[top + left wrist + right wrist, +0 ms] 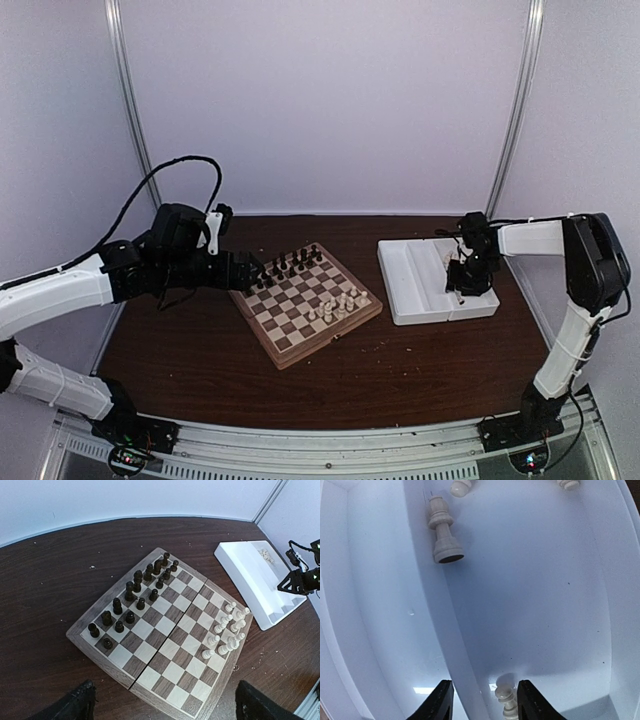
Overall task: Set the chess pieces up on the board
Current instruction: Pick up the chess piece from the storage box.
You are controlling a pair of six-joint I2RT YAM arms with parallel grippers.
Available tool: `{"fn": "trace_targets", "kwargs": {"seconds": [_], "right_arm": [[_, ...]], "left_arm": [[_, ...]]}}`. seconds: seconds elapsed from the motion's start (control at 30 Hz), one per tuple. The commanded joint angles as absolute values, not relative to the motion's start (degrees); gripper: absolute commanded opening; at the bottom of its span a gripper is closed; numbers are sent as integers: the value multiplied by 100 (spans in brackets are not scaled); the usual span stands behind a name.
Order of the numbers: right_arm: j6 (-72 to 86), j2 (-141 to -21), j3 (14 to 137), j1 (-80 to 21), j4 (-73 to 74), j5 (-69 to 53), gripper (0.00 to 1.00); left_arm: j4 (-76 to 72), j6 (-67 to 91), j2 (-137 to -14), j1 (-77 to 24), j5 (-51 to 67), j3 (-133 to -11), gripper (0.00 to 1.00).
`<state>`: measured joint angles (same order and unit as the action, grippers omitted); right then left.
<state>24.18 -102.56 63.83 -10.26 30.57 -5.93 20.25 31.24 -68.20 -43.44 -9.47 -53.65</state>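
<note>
White tray (545, 605) | right claw (485, 692) parted astride chess piece (505, 696) | left claw (167, 702) released wide

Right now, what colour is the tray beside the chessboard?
Plain white. The tray shows best in the left wrist view.

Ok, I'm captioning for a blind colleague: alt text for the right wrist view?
Open jaws hang over a white tray, straddling a small cream pawn on its floor. A larger cream piece lies on its side farther off, and two more pieces sit at the top edge.
</note>
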Motion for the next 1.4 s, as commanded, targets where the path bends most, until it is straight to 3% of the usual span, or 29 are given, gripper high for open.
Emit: {"fn": "trace_targets", "kwargs": {"seconds": [0.0, 0.5, 1.37], "right_arm": [[2388, -9951, 6341, -1002, 3174, -320, 47], [2432, -8912, 5689, -1002, 3208, -307, 48], [2176, -8808, 5853, -1002, 3355, -306, 50]], "left_arm": [[1929, 3025, -6688, -4304, -953, -5223, 98], [1879, 3227, -6430, -4304, -505, -4978, 98], [1725, 3297, -6780, -4307, -483, -5157, 98]]}}
